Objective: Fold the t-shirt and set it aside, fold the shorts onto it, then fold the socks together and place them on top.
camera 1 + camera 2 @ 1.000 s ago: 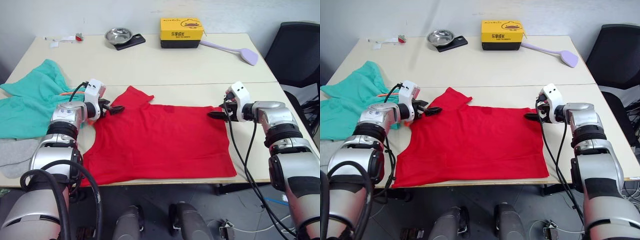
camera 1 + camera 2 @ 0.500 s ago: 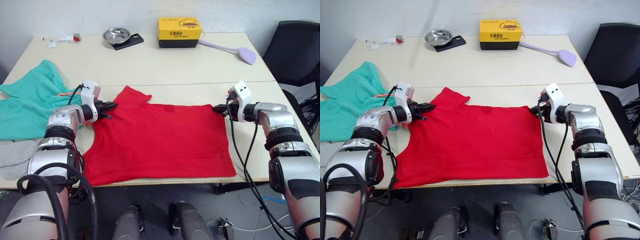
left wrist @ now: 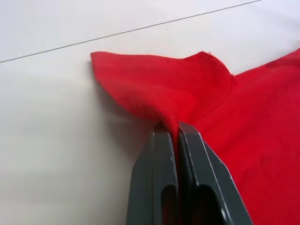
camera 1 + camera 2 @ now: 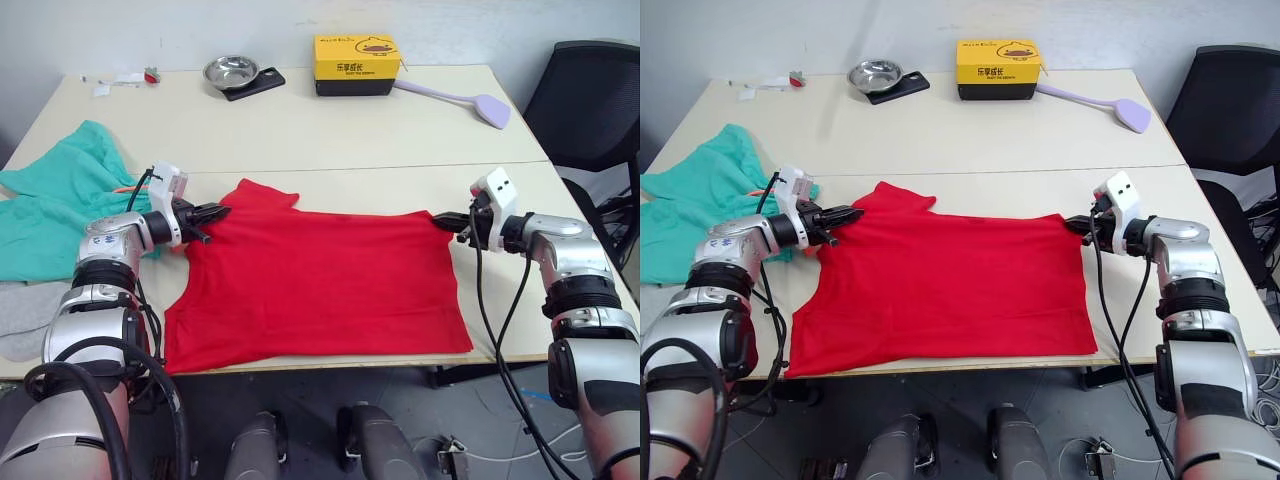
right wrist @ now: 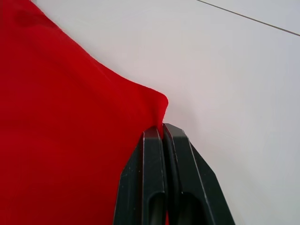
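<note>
A: What is the left claw (image 4: 213,212) doing?

B: It is pinched tight on the shirt (image 4: 320,275); its two black fingers (image 3: 154,187) squeeze a fold of red cloth by the sleeve, and the cloth bunches up between them.

A: And the right claw (image 4: 443,221)?

B: Pinched tight too; it holds the far right corner of the shirt, and the cloth sits right between its fingers (image 5: 150,183).

A: Where is the shirt?

B: Spread flat on the surface (image 4: 300,130), between the two claws; its near edge lies along the front edge of the surface.

A: How are the arms?

B: Both lie low over the surface; the left one points in from the left, the right one points in from the right; the claws face each other, well apart, with the shirt stretched from one to the other.

A: And the other clothes?

B: The shorts (image 4: 60,195) lie in a heap at the left, just behind the left arm; a grey sock (image 4: 22,310) lies near the front left corner.
</note>
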Motion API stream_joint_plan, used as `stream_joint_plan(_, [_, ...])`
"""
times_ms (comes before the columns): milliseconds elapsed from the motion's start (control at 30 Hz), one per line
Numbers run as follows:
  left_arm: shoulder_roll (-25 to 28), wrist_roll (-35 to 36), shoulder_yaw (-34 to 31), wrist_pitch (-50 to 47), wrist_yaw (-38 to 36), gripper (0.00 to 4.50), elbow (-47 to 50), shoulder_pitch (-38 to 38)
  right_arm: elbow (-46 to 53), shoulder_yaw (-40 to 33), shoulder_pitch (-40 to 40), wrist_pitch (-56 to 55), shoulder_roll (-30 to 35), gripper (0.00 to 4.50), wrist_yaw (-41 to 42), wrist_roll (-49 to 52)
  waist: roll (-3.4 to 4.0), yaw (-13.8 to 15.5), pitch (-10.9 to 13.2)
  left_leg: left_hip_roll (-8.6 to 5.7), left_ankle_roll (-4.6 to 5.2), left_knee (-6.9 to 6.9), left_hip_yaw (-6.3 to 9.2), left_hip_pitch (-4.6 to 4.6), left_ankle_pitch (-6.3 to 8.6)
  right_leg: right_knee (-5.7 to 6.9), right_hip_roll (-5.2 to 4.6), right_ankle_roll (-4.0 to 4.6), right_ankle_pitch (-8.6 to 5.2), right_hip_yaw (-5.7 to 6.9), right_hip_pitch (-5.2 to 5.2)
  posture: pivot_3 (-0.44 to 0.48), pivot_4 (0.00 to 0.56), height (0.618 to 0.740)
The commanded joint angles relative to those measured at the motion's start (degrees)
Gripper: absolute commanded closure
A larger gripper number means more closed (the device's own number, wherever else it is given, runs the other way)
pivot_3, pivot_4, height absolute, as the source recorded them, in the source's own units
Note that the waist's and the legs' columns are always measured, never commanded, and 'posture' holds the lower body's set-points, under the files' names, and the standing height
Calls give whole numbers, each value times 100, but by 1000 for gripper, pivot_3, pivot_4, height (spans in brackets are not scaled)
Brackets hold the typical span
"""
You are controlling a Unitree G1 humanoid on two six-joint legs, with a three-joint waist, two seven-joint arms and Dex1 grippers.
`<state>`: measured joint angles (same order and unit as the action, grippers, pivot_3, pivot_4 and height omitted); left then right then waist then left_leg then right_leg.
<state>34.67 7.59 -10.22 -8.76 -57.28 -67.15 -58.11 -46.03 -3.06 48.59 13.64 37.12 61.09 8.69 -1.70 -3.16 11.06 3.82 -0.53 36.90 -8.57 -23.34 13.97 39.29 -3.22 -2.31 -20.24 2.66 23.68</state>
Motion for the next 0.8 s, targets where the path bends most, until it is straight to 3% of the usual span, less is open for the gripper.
stream_joint_plan(33, [184, 92, -95, 261, -101, 4483, 275, 108, 463, -300, -168, -220, 175, 4500, 153, 279, 0, 0, 0, 0, 0, 0, 0, 0, 0, 1, 0, 0, 0, 0, 0, 0, 150, 740])
stream_joint_plan(333, [329, 151, -81, 862, -454, 4483, 1013, 964, 1314, -445, -1254, -858, 255, 4500, 733, 609, 0, 10, 0, 1, 0, 4, 2, 2, 2, 3, 0, 0, 0, 1, -2, 0, 150, 740])
stream_joint_plan(800, [445, 248, -43, 889, -515, 4483, 2281, 2124, 1154, -202, -1766, -1458, 189, 4500, 676, 329, 0, 13, 0, 2, 3, 15, 7, 6, 3, 12, -3, 0, 0, 1, -8, 0, 150, 740])
